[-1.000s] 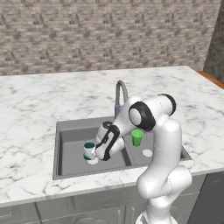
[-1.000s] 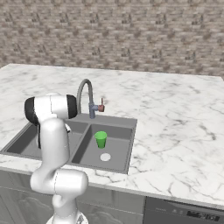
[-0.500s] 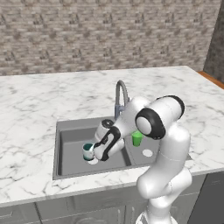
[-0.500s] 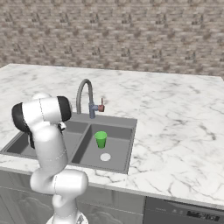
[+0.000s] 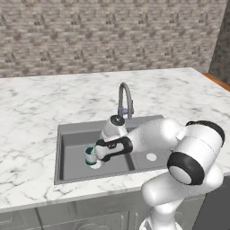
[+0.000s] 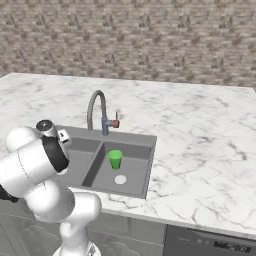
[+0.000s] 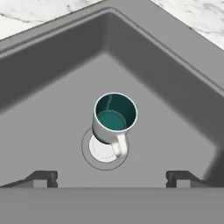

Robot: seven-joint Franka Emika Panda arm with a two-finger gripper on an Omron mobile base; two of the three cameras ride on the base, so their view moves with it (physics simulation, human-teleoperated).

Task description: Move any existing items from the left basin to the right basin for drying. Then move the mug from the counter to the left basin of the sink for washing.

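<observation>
The mug (image 7: 114,118), grey-white with a teal inside, stands upright on the pale drain (image 7: 101,151) of the left basin (image 7: 52,113), its handle toward the camera. My gripper (image 7: 111,179) is open just short of the mug, its fingertips (image 7: 41,177) spread wide and touching nothing. From the left base view the gripper (image 5: 95,156) hovers low in the left basin (image 5: 72,155) beside the mug (image 5: 89,155). The right basin (image 6: 136,167) holds a small green cup (image 6: 115,159) standing upright behind its drain (image 6: 120,179).
The curved grey faucet (image 5: 125,96) rises at the sink's back edge, just behind my forearm. White marble counter (image 5: 36,103) surrounds the sink on all sides. My arm's bulky white links (image 6: 35,165) hang over the sink's front left.
The open jaws have approached the mug, which still stands on the left basin's drain. The arm's upper links swung lower and nearer the cameras.
</observation>
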